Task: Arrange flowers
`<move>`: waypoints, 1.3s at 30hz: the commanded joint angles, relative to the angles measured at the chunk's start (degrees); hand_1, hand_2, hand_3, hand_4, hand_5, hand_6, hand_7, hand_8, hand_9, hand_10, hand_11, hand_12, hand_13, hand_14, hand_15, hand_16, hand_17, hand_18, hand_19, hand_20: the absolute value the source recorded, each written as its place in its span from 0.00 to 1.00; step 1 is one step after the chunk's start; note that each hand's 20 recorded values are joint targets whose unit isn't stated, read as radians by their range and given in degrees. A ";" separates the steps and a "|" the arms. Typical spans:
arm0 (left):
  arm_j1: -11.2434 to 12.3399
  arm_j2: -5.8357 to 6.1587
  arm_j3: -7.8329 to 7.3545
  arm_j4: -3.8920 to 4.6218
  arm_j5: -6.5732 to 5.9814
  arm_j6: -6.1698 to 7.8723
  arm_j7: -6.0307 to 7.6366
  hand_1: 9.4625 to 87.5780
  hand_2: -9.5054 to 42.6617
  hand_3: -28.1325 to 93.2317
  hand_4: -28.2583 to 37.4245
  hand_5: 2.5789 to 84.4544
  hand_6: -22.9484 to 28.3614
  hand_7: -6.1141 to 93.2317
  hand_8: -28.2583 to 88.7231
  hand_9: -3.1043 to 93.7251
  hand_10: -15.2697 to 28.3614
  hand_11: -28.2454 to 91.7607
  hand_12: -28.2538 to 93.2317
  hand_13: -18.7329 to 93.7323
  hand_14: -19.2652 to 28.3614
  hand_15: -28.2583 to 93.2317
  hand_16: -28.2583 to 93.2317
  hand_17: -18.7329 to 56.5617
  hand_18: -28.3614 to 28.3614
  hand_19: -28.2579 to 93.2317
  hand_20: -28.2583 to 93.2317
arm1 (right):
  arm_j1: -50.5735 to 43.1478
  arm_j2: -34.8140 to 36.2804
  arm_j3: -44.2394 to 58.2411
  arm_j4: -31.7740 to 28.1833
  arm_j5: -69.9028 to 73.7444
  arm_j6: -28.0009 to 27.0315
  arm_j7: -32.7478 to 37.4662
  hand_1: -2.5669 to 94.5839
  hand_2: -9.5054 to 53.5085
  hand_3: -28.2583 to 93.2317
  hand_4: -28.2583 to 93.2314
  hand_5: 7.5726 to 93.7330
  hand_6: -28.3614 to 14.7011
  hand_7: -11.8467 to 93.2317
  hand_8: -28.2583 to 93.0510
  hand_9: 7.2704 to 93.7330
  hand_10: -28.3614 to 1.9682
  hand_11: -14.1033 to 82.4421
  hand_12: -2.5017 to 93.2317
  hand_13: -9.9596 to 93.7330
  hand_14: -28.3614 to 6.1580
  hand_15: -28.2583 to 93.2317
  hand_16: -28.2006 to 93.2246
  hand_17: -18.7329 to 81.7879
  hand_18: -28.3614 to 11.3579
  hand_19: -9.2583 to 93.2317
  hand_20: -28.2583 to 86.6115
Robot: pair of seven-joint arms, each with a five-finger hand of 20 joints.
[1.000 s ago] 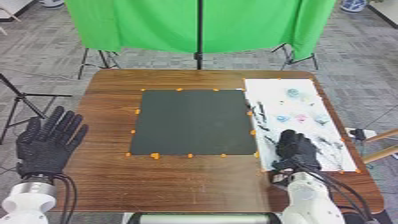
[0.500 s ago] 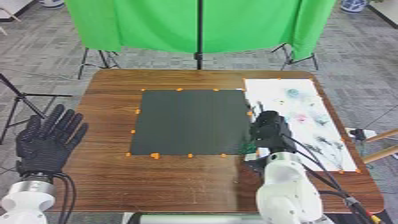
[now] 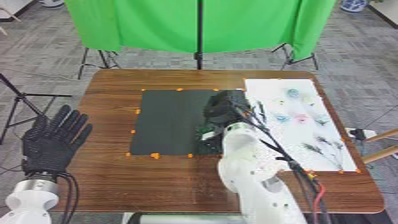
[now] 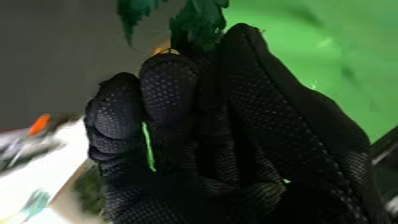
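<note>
Jutting past fingers clamped on it, a leafy sprig (image 4: 199, 24) in the right hand (image 3: 224, 107).

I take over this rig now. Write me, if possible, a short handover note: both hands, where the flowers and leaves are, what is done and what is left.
Right hand: over the dark board, gripping a green leafy sprig.
Left hand: open, at the table's left edge.
Flowers and other sprigs: on the white sheet, right.
Done: one sprig in hand.
Left, probably: lay it on the board, then arrange the others.
</note>
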 commanded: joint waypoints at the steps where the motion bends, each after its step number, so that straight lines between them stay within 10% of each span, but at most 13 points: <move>1: 0.03 1.10 1.93 0.86 -0.22 1.24 0.16 0.27 0.41 0.82 0.00 0.52 0.61 0.17 0.17 0.42 0.67 0.37 0.34 0.42 0.71 0.50 0.20 0.20 0.72 0.45 0.35 | 2.86 -9.10 -4.37 9.18 -3.10 -4.64 -1.79 0.71 0.00 0.83 0.00 0.67 0.64 0.71 0.35 0.78 0.59 0.51 0.61 0.80 0.64 0.68 0.69 0.64 0.14 0.93 0.55; 12: -1.75 1.99 4.48 1.67 -0.27 -0.33 1.60 0.27 0.41 0.82 0.00 0.52 0.61 0.18 0.17 0.42 0.67 0.37 0.34 0.42 0.71 0.50 0.19 0.20 0.72 0.45 0.35 | 6.27 -16.65 -5.22 19.45 -7.61 -4.63 -2.40 0.71 0.00 0.83 0.00 0.66 0.65 0.72 0.35 0.77 0.58 0.52 0.61 0.79 0.63 0.69 0.69 0.64 0.14 0.94 0.55; 39: -2.90 2.32 4.94 2.35 -1.53 -0.92 2.03 0.27 0.42 0.82 0.00 0.52 0.61 0.18 0.17 0.42 0.67 0.37 0.34 0.42 0.71 0.51 0.20 0.20 0.72 0.46 0.35 | 5.00 -16.23 -7.40 20.24 -10.97 -1.62 -3.17 0.61 0.00 0.86 0.00 0.51 0.53 0.68 0.27 0.64 0.42 0.60 0.53 0.69 0.48 0.76 0.62 0.59 0.13 0.96 0.51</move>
